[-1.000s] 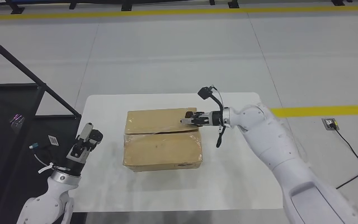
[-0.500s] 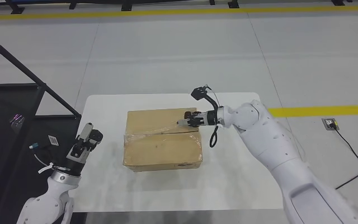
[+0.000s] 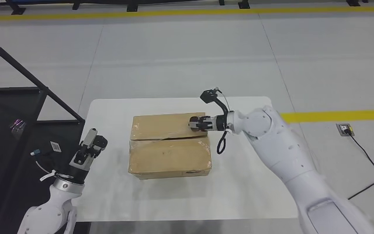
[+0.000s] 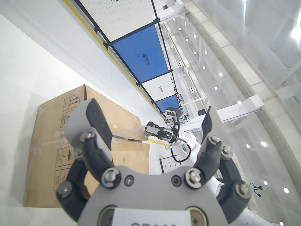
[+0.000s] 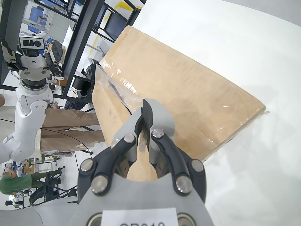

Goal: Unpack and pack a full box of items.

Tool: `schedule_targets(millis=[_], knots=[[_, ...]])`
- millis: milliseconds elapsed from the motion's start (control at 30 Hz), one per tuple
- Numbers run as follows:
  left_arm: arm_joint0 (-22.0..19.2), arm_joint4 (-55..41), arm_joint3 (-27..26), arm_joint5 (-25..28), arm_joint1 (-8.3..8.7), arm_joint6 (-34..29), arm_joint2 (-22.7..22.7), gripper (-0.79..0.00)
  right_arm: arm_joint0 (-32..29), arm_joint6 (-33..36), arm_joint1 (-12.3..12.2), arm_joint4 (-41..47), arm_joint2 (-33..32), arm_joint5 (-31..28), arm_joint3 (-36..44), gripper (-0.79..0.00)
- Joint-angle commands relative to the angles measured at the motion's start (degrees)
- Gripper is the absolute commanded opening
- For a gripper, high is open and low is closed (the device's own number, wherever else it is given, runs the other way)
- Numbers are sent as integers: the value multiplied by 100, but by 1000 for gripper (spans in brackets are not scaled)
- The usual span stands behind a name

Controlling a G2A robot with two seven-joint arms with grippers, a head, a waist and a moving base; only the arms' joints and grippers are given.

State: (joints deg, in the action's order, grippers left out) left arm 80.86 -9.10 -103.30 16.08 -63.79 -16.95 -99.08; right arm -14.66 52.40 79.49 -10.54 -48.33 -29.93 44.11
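A brown cardboard box (image 3: 169,149) sits closed in the middle of the white table (image 3: 245,181). Clear tape (image 5: 117,88) runs along its top seam and is partly peeled up. My right gripper (image 3: 193,123) is over the box's top at the seam's right end, shut on the loose tape end; the right wrist view shows the pads (image 5: 147,111) pinched together over the box (image 5: 183,88). My left gripper (image 3: 93,141) hangs open at the table's left edge, holding nothing. From the left wrist view, its fingers (image 4: 97,121) frame the box (image 4: 47,130) and the far right gripper (image 4: 151,130).
A black metal frame (image 3: 23,76) and a dark surface with small items (image 3: 35,149) stand off the table's left side. Bare tabletop lies in front of and to the right of the box.
My right gripper has shifted a little left along the seam and its wrist has turned, and it has just closed on the tape. The strip rose off the seam and has sunk back. The left arm is unmoved.
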Motion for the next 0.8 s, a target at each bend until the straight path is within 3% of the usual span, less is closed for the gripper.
schedule_targets(millis=[0, 467, 767], knots=[[0, 0, 0, 0, 0, 0, 0, 0, -128, 20, -63, -51, -95, 207, 306, -785], [-712, -180, 564, -221, 21, -1187, 544, 0, -1717, 369, -596, -203, -1149, 1358, 2934, -785], [-1246, 87, 993, -429, -2, -1488, 1097, 0, -2265, 5, -704, -636, -1348, 2040, 3777, -785]])
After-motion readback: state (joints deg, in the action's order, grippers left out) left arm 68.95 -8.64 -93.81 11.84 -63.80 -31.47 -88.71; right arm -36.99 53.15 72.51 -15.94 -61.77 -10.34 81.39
